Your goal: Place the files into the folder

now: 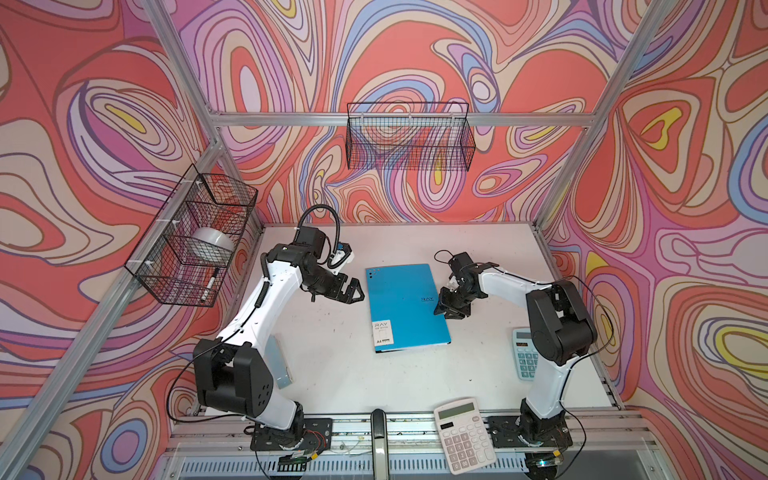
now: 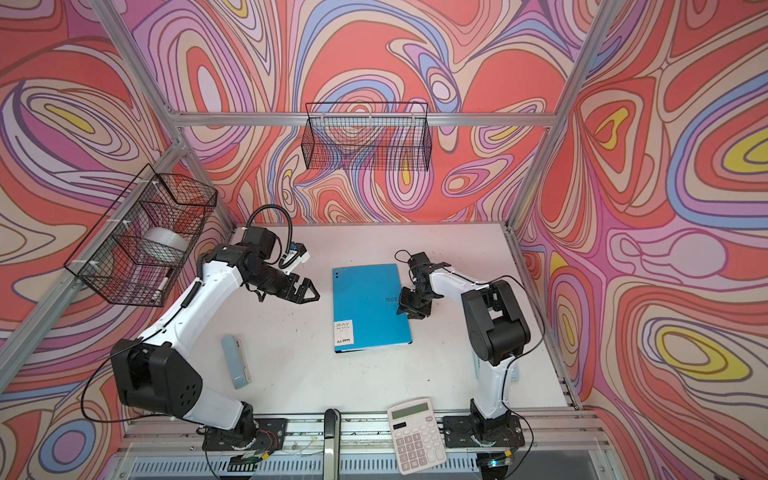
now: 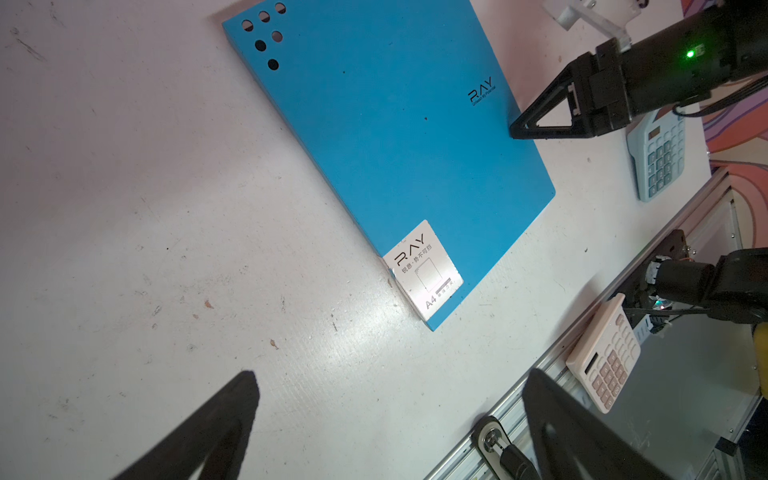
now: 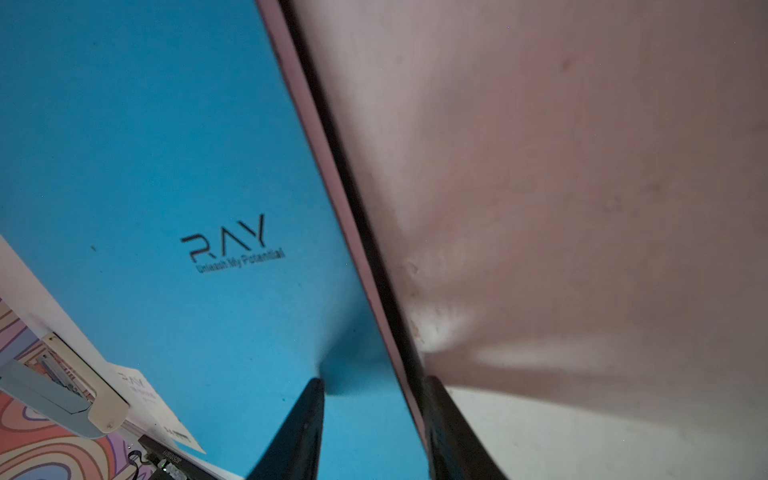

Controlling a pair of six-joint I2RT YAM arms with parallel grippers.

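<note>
The white bench was shut in by patterned walls on its left, far and right sides, and an aluminium rail ran along its near edge. Its widest bare stretches lay left of the folder and between the folder and the near rail.

The folder lay closed and flat at the middle of the bench with its blue cover up. Its spine edge faced left, and its white label sat at the near left corner. What it held was hidden.

The left arm rose from its near left base, elbow high and forearm pointing right. The left tool hung just left of the folder's far half, clear of it, with its fingers spread wide.

The right arm folded in from the near right, its wrist tipped down and to the left. The right tool was partly spread across the folder's right edge by the RAY logo. One finger was over the cover and the other over the bench beside it. It pinched nothing, and whether the tips pressed down could not be told.

A white calculator lay across the near rail. A blue calculator near the right edge was largely covered by the right arm. A pale oblong thing lay near left, too small to make out what it was.
</note>
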